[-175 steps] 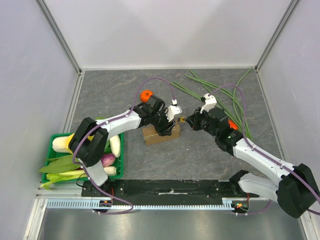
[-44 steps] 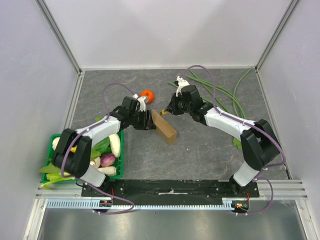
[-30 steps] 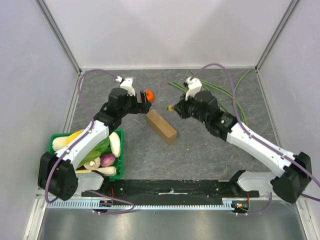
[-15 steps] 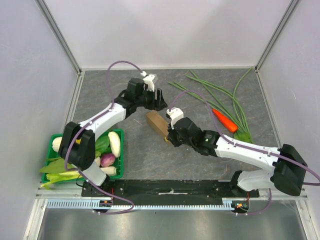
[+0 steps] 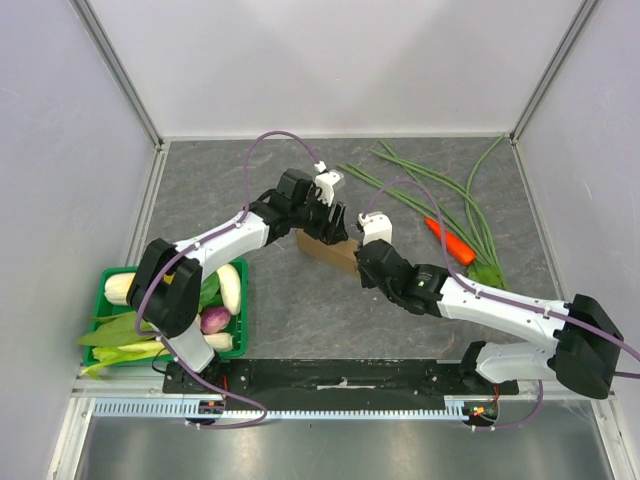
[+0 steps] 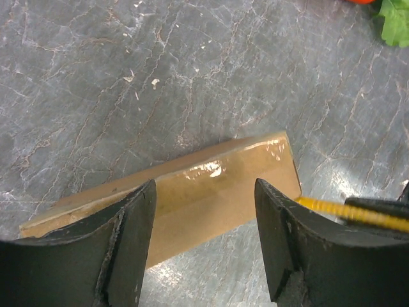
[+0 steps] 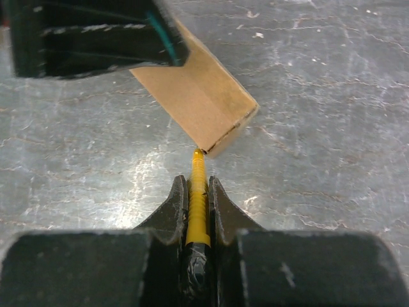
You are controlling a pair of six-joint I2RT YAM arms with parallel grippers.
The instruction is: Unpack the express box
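Note:
The express box [image 5: 332, 251], a plain brown carton, lies flat and closed on the grey tabletop. My left gripper [image 5: 333, 224] hovers over its middle, jaws open. In the left wrist view the box [image 6: 192, 192] lies crosswise under the left gripper [image 6: 204, 187], with both fingers apart from the cardboard. My right gripper [image 5: 366, 258] is at the box's right end, shut on a thin yellow ridged tool [image 7: 198, 192]. The tool's tip touches the near corner of the box [image 7: 201, 96]. The same tool [image 6: 348, 214] shows at the right of the left wrist view.
A green crate [image 5: 241, 340] of vegetables stands at the front left. A carrot [image 5: 452, 241] and long green stalks [image 5: 430, 190] lie at the back right. White walls close the table on three sides.
My left gripper swung in from the back left to above the box and its jaws widened somewhat. My right gripper came in with the yellow tool to the box's right end.

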